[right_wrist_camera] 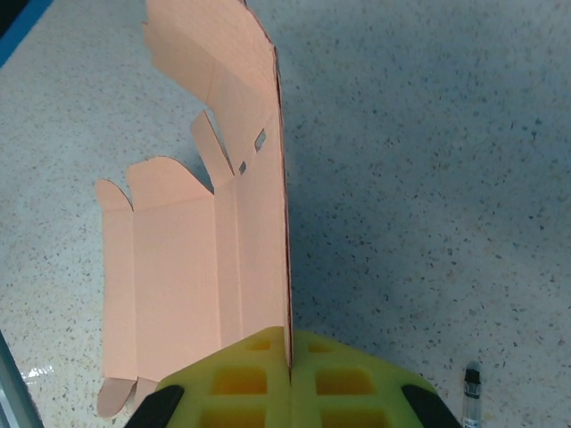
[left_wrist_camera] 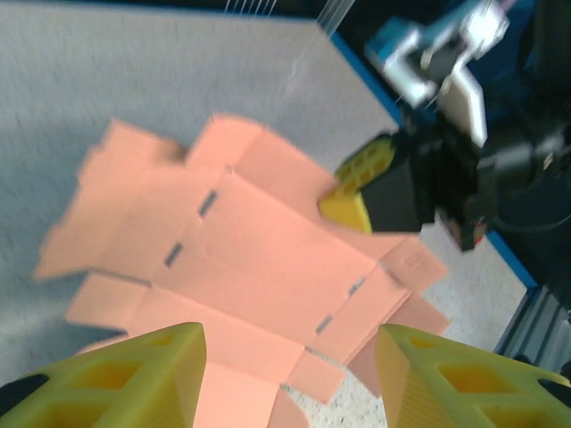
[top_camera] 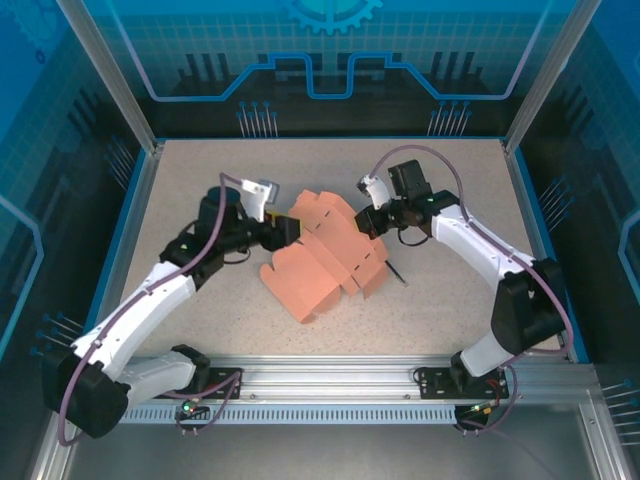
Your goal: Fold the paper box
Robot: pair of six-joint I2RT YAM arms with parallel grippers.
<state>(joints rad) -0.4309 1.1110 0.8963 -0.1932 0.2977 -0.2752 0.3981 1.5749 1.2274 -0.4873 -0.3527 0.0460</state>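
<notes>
Right hand (partly cropped) on paper box

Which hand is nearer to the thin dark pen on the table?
Right. The right hand, clamped on the paper box, has the pen lying just beside it. The left hand is open on the box's opposite side.

Blue wall panels and aluminium posts enclose a speckled tabletop.
</notes>
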